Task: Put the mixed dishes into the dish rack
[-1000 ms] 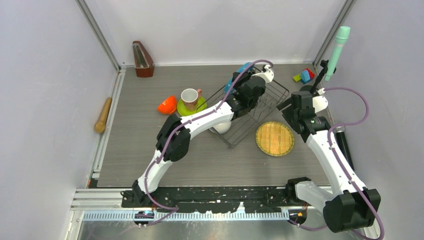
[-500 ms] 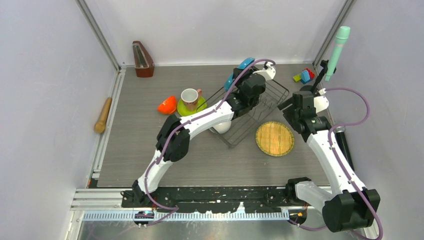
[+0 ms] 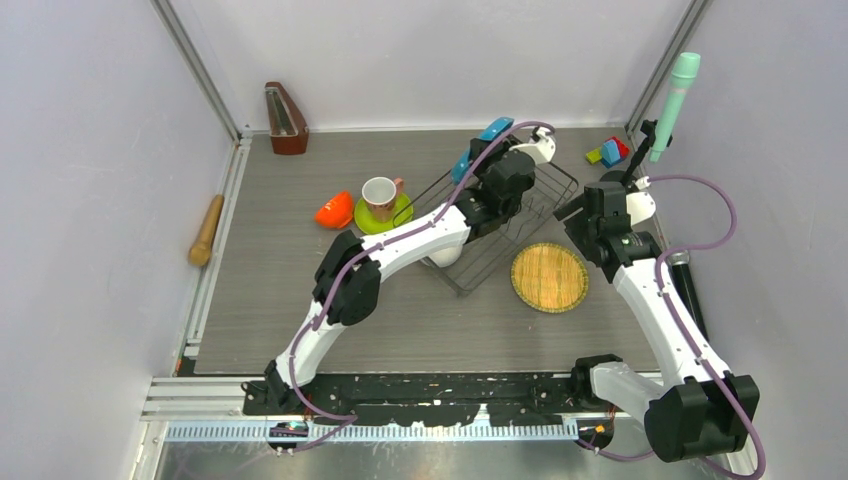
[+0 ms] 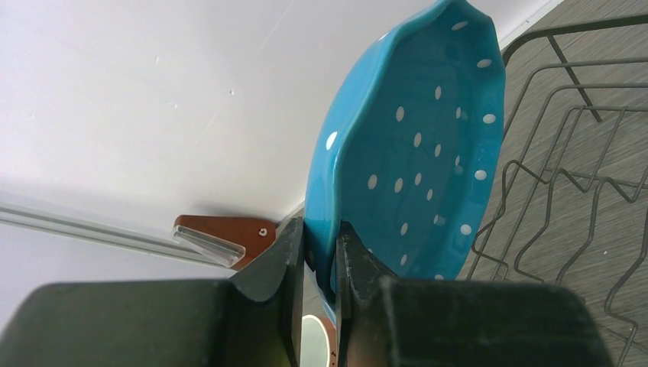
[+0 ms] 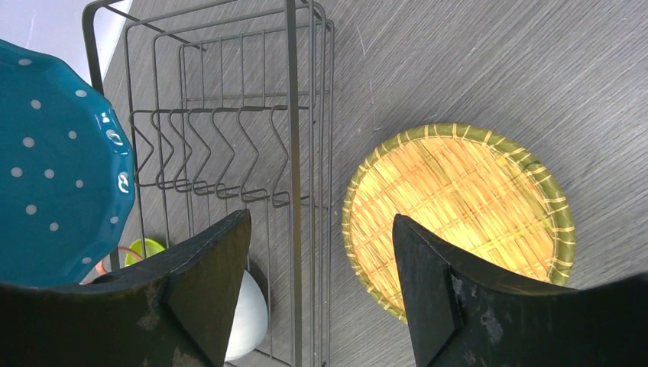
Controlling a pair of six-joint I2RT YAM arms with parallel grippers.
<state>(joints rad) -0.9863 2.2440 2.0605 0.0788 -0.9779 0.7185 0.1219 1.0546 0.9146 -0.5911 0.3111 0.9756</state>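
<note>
no legible text, labels, nos. anywhere

Light is bright, even, diffuse from above; shadows on the table [image 3: 270, 300] are soft and short. Small glare spots on the blue plate [image 5: 53, 168] rim. My left fingers [image 4: 267, 283] are near-black and soft close to the lens. Overhead view is sharp; frame rails [image 3: 197, 70] splay at the edges.

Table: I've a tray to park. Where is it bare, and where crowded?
Bare: the near-left stretch between rolling pin and rack, and the strip on the mat's near side. Crowded: mid-table, where orange bowl, mug, rack and mat sit close together.
</note>
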